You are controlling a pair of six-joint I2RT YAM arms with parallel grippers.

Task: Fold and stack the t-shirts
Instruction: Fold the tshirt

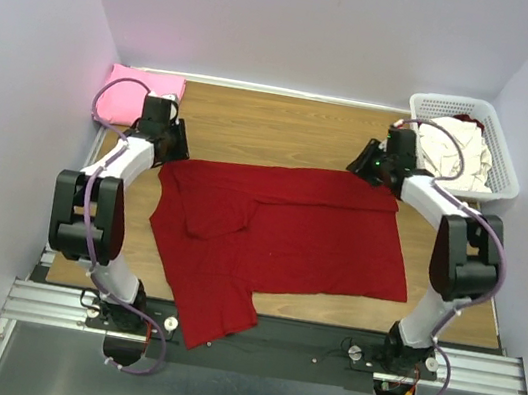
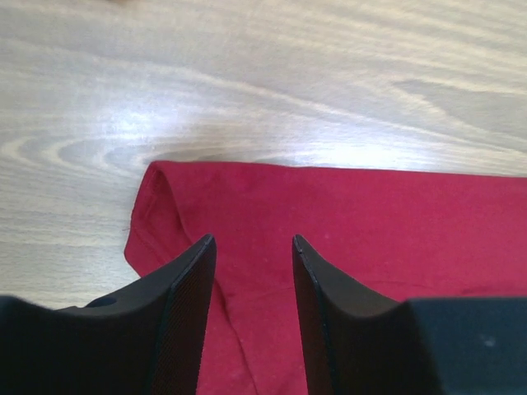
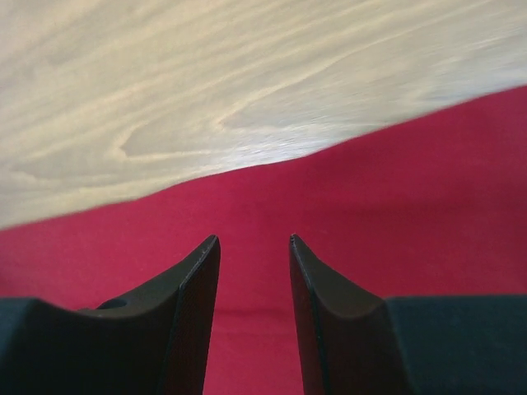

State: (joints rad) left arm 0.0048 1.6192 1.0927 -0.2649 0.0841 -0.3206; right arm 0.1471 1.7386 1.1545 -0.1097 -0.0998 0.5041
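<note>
Across the middle of the wooden table (image 1: 286, 125): one dark red t-shirt (image 1: 287, 242), spread flat, its far edge doubled back in a fold. Its near left part reaches over the table's near edge beside the base of my left arm.

Far right corner: one white basket (image 1: 505, 185), close to the red cloth.

Inside that basket: cream-white t-shirts (image 1: 460, 144), heaped loosely.

Far left corner: one pink t-shirt (image 1: 123, 98), a compact bundle against the wall, apart from the red one.

Far left corner of the red t-shirt: my left gripper (image 2: 251, 243), fingers spread, nothing between them. The cloth's rounded, folded corner lies under the tips and just ahead of them, with bare wood beyond. I cannot tell whether the tips touch the cloth.

Far right edge of the red t-shirt: my right gripper (image 3: 254, 240), fingers spread, holding nothing. Red cloth fills the gap beneath them, and the shirt's edge runs slantwise a little ahead of the tips, with wood past it. I cannot tell here either whether the tips touch the cloth.
</note>
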